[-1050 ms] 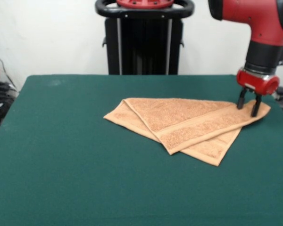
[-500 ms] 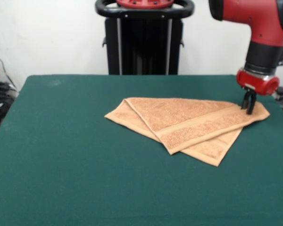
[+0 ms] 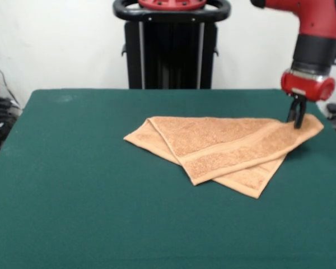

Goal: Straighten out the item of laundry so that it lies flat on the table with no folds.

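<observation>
The item of laundry [image 3: 218, 148] is an orange-tan terry towel folded over on itself, lying on the right half of the green table [image 3: 78, 185]. Its upper layer runs from a point at the left to a corner at the far right. A lower layer sticks out toward the front right. My gripper [image 3: 295, 120] hangs from the red arm at the right edge of the front view. It is shut on the towel's right corner, which is raised a little off the table.
The black pedestal [image 3: 171, 47] stands behind the table's far edge. Cables hang at the left beside the table. The table's right edge lies close to the gripper.
The gripper stood open over the towel's right corner, then closed on it. Now it has risen slightly, lifting that corner and tightening the upper layer.
</observation>
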